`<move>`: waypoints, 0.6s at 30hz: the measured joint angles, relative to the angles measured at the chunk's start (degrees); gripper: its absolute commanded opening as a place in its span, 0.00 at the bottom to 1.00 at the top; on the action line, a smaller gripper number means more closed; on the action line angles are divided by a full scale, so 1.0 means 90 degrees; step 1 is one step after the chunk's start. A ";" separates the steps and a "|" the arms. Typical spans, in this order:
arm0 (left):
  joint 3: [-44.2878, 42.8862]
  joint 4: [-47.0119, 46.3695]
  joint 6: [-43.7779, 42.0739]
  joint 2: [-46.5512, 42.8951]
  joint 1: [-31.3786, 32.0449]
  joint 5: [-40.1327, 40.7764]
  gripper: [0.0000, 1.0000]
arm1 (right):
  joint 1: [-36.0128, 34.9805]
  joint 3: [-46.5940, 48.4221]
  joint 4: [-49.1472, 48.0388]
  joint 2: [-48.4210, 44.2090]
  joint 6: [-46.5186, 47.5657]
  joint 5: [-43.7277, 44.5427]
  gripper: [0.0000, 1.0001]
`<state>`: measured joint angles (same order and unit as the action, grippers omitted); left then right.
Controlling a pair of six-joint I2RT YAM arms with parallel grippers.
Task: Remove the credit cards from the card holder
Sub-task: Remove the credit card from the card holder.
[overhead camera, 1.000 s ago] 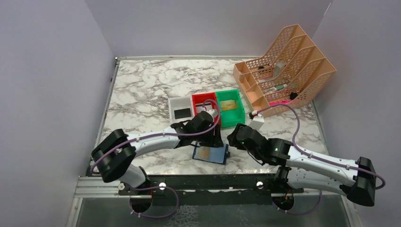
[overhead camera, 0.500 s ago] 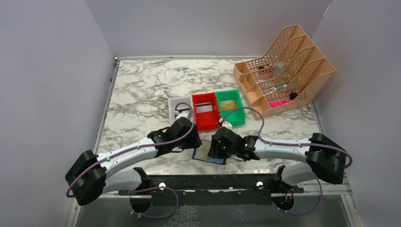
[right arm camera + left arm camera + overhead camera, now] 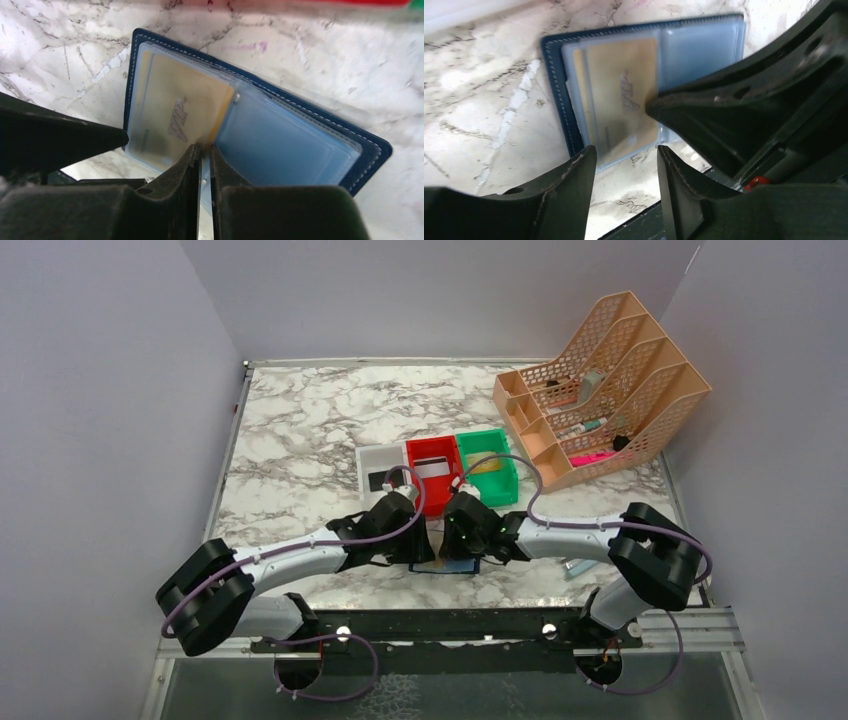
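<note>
- Where the table (image 3: pixel 300 430) nears its front edge, the holder (image 3: pixel 374 150) lies open, a gold card (image 3: pixel 170 110) in its clear sleeve (image 3: pixel 280 150).
- Left gripper (image 3: pixel 624 160): fingers apart, empty, over the holder's edge.
- Right gripper (image 3: pixel 202 150): nearly together, nipping the sleeve at the card's corner.
- Behind: white, red, green bins (image 3: pixel 433 444).

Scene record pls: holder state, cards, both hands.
holder: navy-blue folding card holder, open flat on marble table
inside: gold plastic card in clear plastic sleeve
left hand: open, over the holder's edge
right hand: shut on that sleeve's edge beside the gold card
bins: black card in white plastic bin, whitish card in red plastic bin, tan card in green plastic bin
</note>
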<state>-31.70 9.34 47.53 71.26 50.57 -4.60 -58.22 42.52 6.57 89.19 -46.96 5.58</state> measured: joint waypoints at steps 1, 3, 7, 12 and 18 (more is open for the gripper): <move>0.0005 -0.0051 0.0000 0.0073 0.0000 -0.0075 0.48 | 0.0100 -0.0017 -0.0056 0.0000 0.0114 -0.0056 0.10; 0.0010 -0.0155 0.0000 0.0189 0.0000 -0.0214 0.45 | 0.0236 -0.0049 -0.0138 -0.0012 0.0345 -0.0189 0.09; 0.0029 -0.0367 -0.0002 0.0333 0.0000 -0.0476 0.41 | 0.0413 -0.0155 -0.0318 -0.0058 0.0685 -0.0561 0.11; 0.0029 -0.0556 -0.0002 0.0435 0.0002 -0.0617 0.38 | 0.0554 -0.0299 -0.0554 -0.0090 0.0712 -0.1052 0.13; 0.0029 -0.0653 -0.0005 0.0435 0.0002 -0.0709 0.37 | 0.0692 -0.0636 -0.0920 -0.0233 0.0318 -0.1603 0.01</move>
<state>-31.44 3.46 47.48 75.18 50.59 -10.98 -51.99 36.80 -1.72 87.09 -44.10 -8.84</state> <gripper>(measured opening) 0.376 0.051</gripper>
